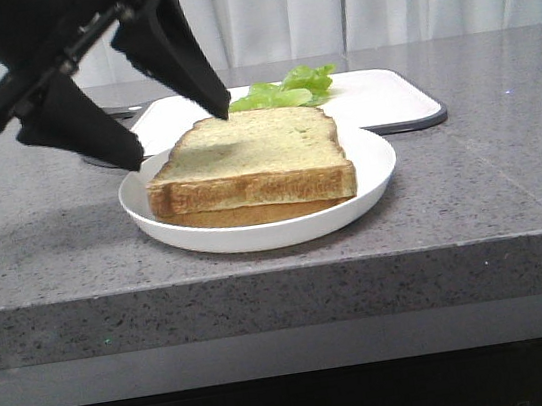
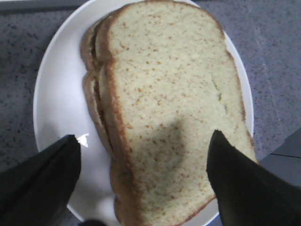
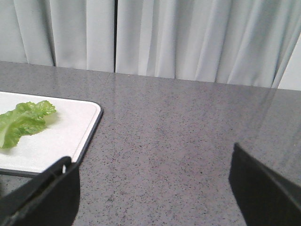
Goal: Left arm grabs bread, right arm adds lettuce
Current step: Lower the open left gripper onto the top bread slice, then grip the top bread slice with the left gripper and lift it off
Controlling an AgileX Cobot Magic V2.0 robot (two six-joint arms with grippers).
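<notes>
Hovering my left gripper over the bread, jaws wide apart, one finger outside its crust and the other above the slice. Bread's stacked on a thinner slice on the plate. Lettuce sits on the tray behind. Right gripper is spread open over bare counter.

Grey speckled counter carries a white plate up front w/ a white tray right behind
</notes>
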